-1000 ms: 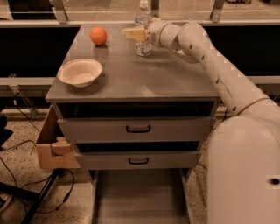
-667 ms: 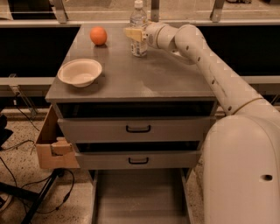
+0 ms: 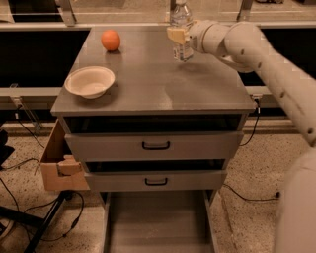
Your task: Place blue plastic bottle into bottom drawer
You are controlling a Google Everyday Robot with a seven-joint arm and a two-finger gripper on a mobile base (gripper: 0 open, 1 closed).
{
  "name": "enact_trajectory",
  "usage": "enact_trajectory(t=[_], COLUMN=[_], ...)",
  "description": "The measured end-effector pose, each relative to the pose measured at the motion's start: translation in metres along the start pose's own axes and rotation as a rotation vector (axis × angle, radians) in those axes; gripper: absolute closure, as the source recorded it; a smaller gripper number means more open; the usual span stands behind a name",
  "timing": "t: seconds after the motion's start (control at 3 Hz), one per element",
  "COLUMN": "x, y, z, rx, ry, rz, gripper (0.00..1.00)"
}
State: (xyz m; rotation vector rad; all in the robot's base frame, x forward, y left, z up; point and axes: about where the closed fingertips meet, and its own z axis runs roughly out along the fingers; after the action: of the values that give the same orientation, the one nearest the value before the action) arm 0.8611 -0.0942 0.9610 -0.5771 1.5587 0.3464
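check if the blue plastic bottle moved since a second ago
Yes. The blue plastic bottle, held in the gripper near the cabinet top's back edge, has shifted right, farther from the orange.

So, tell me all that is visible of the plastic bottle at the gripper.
The blue plastic bottle is small, clear and upright, with a pale label; its top reaches the picture's upper edge. It is at the back right of the cabinet top, where the gripper, reaching from the right, is shut on its middle. Whether its base rests on the top is unclear.
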Motion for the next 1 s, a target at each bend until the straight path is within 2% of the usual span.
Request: enact_trajectory(t=[0.33, 0.67, 1.0], x=[-0.028, -0.048, -0.007], y=[-0.017, -0.01, 0.057], z=[-0.071, -0.138, -0.19], rx=[0.055, 0.101, 0.009], ry=[-0.01, -0.031, 0.002], rz=[-0.032, -0.055, -0.052], gripper=[1.0, 1.0, 1.0])
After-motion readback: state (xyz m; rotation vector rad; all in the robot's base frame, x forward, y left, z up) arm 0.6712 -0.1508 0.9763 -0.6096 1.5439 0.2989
